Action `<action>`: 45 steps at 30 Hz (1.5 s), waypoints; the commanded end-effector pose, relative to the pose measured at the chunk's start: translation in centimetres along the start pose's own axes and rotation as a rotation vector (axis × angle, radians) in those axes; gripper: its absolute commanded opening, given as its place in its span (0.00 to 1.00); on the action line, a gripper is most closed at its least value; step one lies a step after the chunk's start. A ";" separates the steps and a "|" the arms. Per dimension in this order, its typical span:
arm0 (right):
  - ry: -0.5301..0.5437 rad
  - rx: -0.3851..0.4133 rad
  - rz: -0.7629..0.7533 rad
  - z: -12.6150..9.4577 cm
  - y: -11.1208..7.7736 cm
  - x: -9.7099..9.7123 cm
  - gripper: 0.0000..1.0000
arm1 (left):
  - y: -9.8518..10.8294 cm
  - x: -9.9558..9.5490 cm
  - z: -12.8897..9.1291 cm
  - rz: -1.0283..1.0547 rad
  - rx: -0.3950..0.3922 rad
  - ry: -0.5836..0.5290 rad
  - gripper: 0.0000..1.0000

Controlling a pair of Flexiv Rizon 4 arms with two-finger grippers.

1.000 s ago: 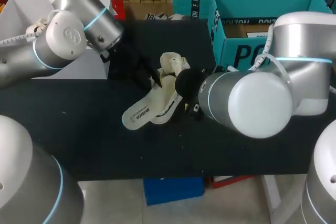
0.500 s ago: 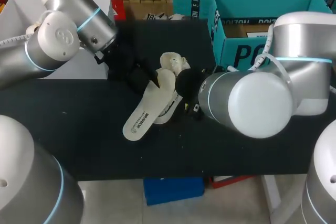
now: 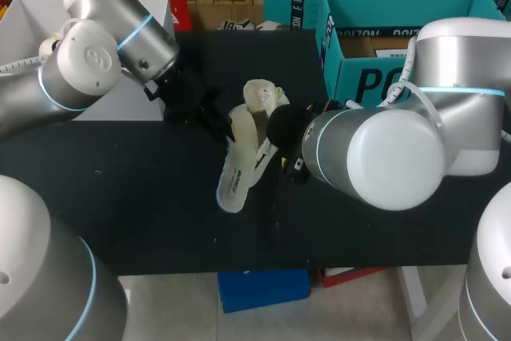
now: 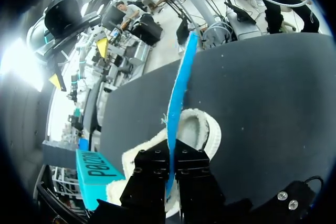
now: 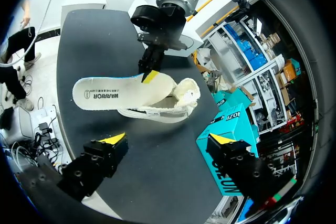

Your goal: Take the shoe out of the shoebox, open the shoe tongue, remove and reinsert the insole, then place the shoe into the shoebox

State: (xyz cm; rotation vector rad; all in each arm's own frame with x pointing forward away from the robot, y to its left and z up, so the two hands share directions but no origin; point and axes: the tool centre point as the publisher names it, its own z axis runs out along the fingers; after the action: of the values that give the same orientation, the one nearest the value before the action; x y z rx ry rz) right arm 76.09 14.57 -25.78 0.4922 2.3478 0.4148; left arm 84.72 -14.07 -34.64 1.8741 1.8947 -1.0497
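A cream shoe lies on its side on the black table. Its insole stands on edge, one end by the shoe's opening and the other out toward the table's front. My left gripper is shut on the insole's upper end. In the left wrist view the blue-backed insole runs edge-on between the fingers, with the shoe under it. My right gripper stands wide open, short of the shoe, the insole and the left gripper. In the head view my right arm hides its own gripper.
The teal shoebox stands open at the table's back right, beside my right arm and close to the right gripper's finger. A white box sits at the back left behind my left arm.
The left gripper has closed on the insole. The insole has turned from lying flat, pointing front-left, to standing on edge and pointing toward the front. The right arm has kept still.
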 end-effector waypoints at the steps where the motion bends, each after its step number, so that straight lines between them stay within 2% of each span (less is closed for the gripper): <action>1: 0.000 0.000 0.000 0.0 0.0 0.1 1.00 | -0.3 0.3 -0.1 -0.012 0.006 -0.028 0.00; 8: 0.000 0.000 0.000 0.0 0.0 0.1 1.00 | -1.1 -0.7 -0.7 -0.075 0.082 -0.140 0.00; 15: 0.000 0.000 0.000 0.0 0.0 0.1 1.00 | -1.6 -1.6 -0.6 -0.145 0.203 -0.197 0.00; 25: 0.000 0.000 0.000 0.0 0.0 0.1 1.00 | -0.5 -1.5 0.2 -0.217 0.263 -0.210 0.00; 28: 0.000 0.000 0.000 0.0 0.0 0.1 1.00 | -0.2 -1.6 0.7 -0.210 0.272 -0.180 0.00; 33: 0.000 0.000 0.000 0.0 0.0 0.1 1.00 | 0.5 -2.0 1.2 -0.156 0.234 -0.117 0.00; 38: 0.000 0.000 0.000 0.0 0.0 0.1 1.00 | 1.5 -2.6 0.6 -0.120 0.165 -0.095 0.00; 45: 0.000 0.000 0.000 0.0 0.0 0.1 1.00 | 2.3 -2.1 0.0 -0.132 0.121 -0.068 0.00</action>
State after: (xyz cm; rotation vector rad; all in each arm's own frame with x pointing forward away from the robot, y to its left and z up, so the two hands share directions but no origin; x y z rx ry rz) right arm 76.09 14.57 -25.77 0.4922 2.3479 0.4148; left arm 87.45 -16.11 -34.15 1.7751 1.9720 -1.2988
